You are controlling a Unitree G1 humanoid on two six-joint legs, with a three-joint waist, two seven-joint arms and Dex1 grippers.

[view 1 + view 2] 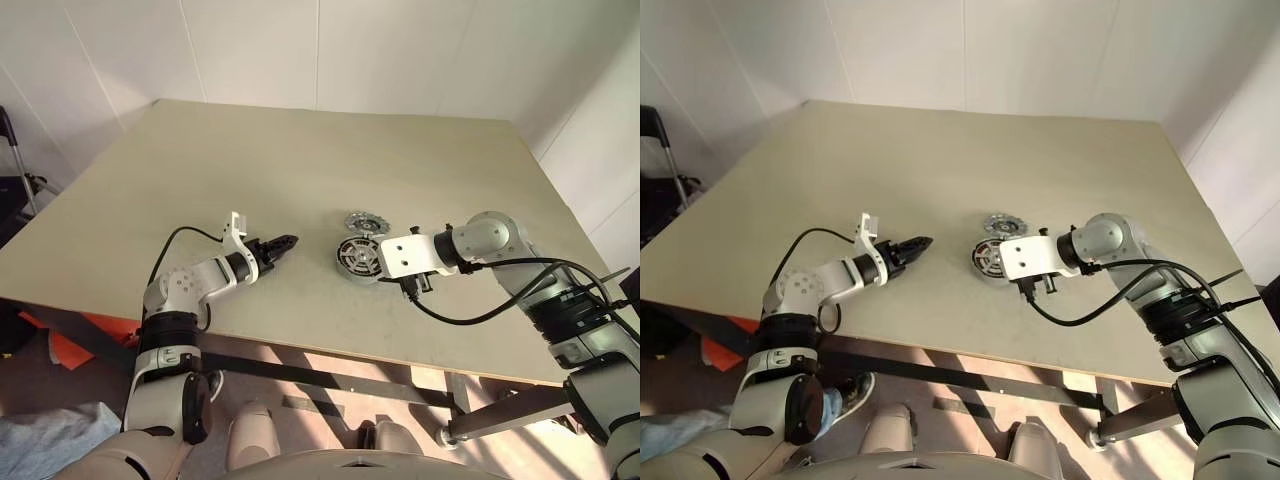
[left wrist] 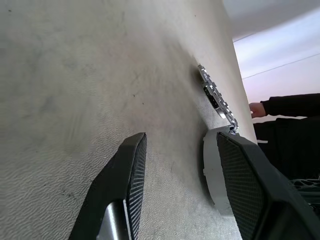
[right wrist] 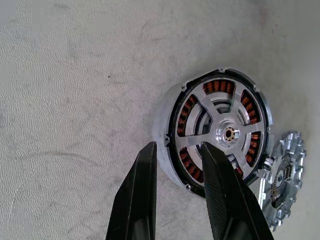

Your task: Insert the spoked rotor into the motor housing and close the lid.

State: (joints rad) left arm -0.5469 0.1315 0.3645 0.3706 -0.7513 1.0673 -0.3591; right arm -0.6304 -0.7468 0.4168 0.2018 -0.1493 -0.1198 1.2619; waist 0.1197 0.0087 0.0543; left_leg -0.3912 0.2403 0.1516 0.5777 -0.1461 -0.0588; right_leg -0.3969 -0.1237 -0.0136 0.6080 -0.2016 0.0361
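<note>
1. The motor housing (image 3: pixel 216 131) lies flat on the bench (image 1: pixel 300 170), the spoked rotor (image 3: pixel 227 130) already seated in it over the copper windings.
2. The lid (image 1: pixel 365 222) lies on the bench touching the housing.
3. The right gripper (image 3: pixel 177 165) hangs over the housing's rim, jaws spread, holding nothing.
4. The left gripper (image 1: pixel 280 246) hovers well apart, jaws spread and empty.

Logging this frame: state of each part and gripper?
motor housing: on the table, face up, windings exposed, no lid on
spoked rotor: seated inside the housing
lid: on the table beside the housing
left gripper: open, empty
right gripper: open, fingers astride the housing's rim
</note>
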